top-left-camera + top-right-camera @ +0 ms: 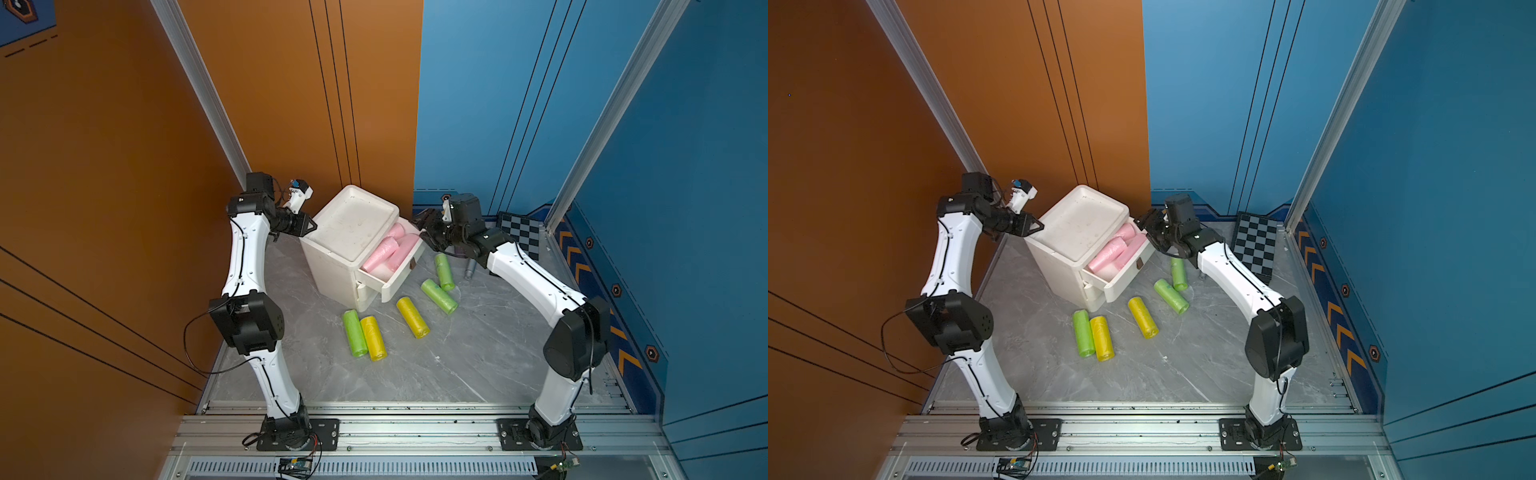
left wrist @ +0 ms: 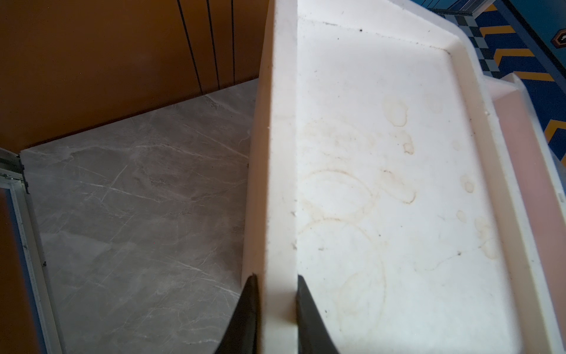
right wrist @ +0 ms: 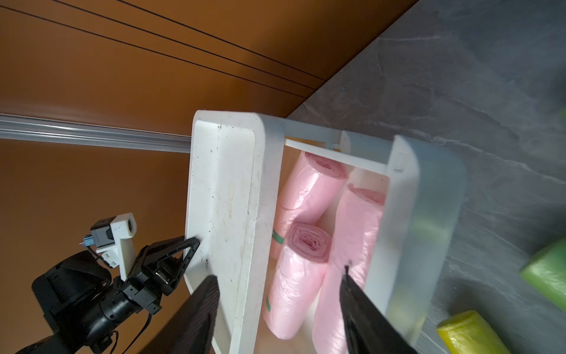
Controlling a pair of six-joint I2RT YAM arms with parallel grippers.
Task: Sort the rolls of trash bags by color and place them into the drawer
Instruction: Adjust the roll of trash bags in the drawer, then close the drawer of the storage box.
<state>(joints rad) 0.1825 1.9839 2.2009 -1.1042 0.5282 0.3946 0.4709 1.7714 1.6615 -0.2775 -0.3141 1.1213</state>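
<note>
Left gripper [image 2: 275, 282] pinches the rim of the white cabinet [image 2: 280, 153]; right gripper [image 3: 280, 272] hangs spread and empty over the open drawer [image 1: 399, 276] holding three pink rolls [image 1: 382, 249].

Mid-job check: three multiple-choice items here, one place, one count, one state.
1. Where do the pink rolls lie? A on the table; B in the open top drawer; C on the cabinet's top.
2. How many green rolls lie on the table? A one; B two; C three.
3. The left gripper is: A wide open; B shut on the cabinet's rim; C shut on a pink roll.
B: they fill the pulled-out drawer. C: three are visible. B: the wrist view shows it clamped on the rim.
</note>
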